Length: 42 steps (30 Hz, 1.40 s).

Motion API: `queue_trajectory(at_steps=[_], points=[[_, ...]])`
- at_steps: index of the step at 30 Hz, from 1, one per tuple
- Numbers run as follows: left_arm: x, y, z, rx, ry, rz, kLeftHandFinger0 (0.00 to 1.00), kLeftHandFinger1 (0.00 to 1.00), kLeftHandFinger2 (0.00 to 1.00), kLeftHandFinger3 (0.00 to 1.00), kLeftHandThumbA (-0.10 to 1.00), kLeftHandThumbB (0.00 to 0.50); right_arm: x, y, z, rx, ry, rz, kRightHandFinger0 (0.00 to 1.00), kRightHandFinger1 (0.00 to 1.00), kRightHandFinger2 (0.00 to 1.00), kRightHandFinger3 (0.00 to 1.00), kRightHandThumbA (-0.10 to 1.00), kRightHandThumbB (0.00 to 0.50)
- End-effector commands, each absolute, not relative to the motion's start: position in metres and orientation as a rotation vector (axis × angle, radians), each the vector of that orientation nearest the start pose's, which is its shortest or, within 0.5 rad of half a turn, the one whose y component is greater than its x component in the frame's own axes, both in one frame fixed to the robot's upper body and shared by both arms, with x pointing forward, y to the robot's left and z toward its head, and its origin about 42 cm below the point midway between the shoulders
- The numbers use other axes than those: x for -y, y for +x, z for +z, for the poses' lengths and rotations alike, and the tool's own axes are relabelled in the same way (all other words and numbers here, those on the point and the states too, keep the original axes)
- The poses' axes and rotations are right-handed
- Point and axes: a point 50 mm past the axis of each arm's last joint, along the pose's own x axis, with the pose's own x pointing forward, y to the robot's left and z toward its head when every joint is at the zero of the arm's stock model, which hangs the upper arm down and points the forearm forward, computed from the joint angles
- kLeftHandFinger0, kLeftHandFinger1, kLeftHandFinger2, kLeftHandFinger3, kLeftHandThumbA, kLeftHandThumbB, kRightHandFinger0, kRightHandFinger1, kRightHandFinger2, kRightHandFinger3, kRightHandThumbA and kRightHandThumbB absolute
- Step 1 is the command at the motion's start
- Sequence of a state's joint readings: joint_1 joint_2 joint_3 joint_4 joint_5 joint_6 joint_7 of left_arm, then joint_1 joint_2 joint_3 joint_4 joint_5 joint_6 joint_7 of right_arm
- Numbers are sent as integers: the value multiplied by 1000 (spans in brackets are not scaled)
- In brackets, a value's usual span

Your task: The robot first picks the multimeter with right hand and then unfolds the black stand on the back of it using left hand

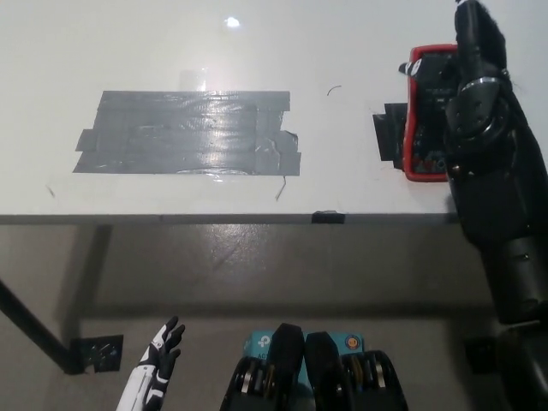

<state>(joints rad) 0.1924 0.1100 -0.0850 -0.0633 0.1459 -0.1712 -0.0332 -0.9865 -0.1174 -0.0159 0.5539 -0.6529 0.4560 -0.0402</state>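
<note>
A red-cased multimeter [425, 116] lies flat on the white table [171, 51] at the far right, its dark face up. My black right hand [478, 60] reaches over its right side, and the arm covers that edge. Whether the fingers touch the meter is hidden from this angle. The black stand on the meter's back is out of sight. My white left hand [158, 364] hangs low at the lower left, below the table's front edge, with its fingers spread and nothing in it.
A broad patch of grey tape [188, 133] covers the table's middle. A black tape piece [390, 135] sits just left of the meter. The table's front edge [223, 218] runs across the picture, with floor and a black table leg [30, 330] below.
</note>
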Motion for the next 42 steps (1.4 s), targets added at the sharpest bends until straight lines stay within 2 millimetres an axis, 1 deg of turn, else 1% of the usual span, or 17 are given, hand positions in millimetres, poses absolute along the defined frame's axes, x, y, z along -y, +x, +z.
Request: queue_trajectory(at_steps=[1,2,4,6,8,10,13,16,19,21,22,25,27,28,31,36,42], points=[[-232,217,83,87,249,-107,1000,1000,1000,1000,1000,139,174,552,365,46,-646,-195,1000,1000,1000,1000,1000,404],[-233,217,83,88,250,-107,1000,1000,1000,1000,1000,142,173,554,363,33,-628,-188,1000,1000,1000,1000,1000,389],[-233,217,82,91,251,-106,1000,1000,1000,1000,1000,142,173,557,360,10,-608,-176,1000,1000,1000,1000,1000,383],[-234,217,82,94,257,-107,1000,1000,1000,1000,1000,141,173,560,358,-8,-591,-168,1000,1000,1000,1000,1000,397],[-234,218,81,96,248,-108,1000,1000,1000,1000,1000,138,173,564,359,-9,-596,-172,1000,1000,1000,1000,1000,394],[-237,219,83,100,246,-100,1000,1000,1000,1000,1000,141,169,568,361,-2,-593,-168,1000,1000,1000,1000,1000,392],[-237,220,84,103,249,-102,1000,1000,1000,1000,1000,154,168,571,365,5,-589,-190,1000,1000,1000,1000,1000,394],[-237,219,83,105,246,-103,1000,1000,1000,1000,1000,155,167,570,368,14,-598,-205,1000,1000,1000,1000,1000,400],[-237,219,84,111,244,-104,1000,1000,1000,1000,1000,145,169,570,369,22,-622,-214,1000,1000,1000,1000,1000,389],[-237,219,84,105,244,-106,1000,1000,1000,1000,1000,158,171,571,369,21,-654,-223,1000,1000,1000,1000,1000,396],[-240,221,87,110,250,-105,1000,1000,1000,1000,1000,157,170,572,370,18,-650,-220,1000,1000,1000,1000,1000,409],[-241,222,88,117,256,-106,1000,1000,1000,1000,1000,155,171,572,371,11,-660,-226,1000,1000,1000,1000,1000,409],[-241,222,88,117,258,-105,1000,1000,1000,1000,1000,156,171,572,370,12,-668,-228,1000,1000,1000,1000,1000,411],[-241,223,88,121,256,-110,1000,1000,1000,1000,1000,146,173,571,368,9,-690,-239,1000,1000,1000,1000,1000,403],[-241,223,89,119,257,-107,1000,1000,1000,1000,1000,140,174,568,367,17,-707,-252,1000,1000,1000,1000,1000,399],[-240,223,89,127,249,-105,1000,1000,1000,1000,1000,136,178,560,366,76,-761,-334,1000,1000,1000,1000,1000,416],[-241,225,90,123,257,-109,1000,1000,1000,1000,1000,143,180,552,380,133,-760,-339,1000,1000,1000,1000,1000,440]])
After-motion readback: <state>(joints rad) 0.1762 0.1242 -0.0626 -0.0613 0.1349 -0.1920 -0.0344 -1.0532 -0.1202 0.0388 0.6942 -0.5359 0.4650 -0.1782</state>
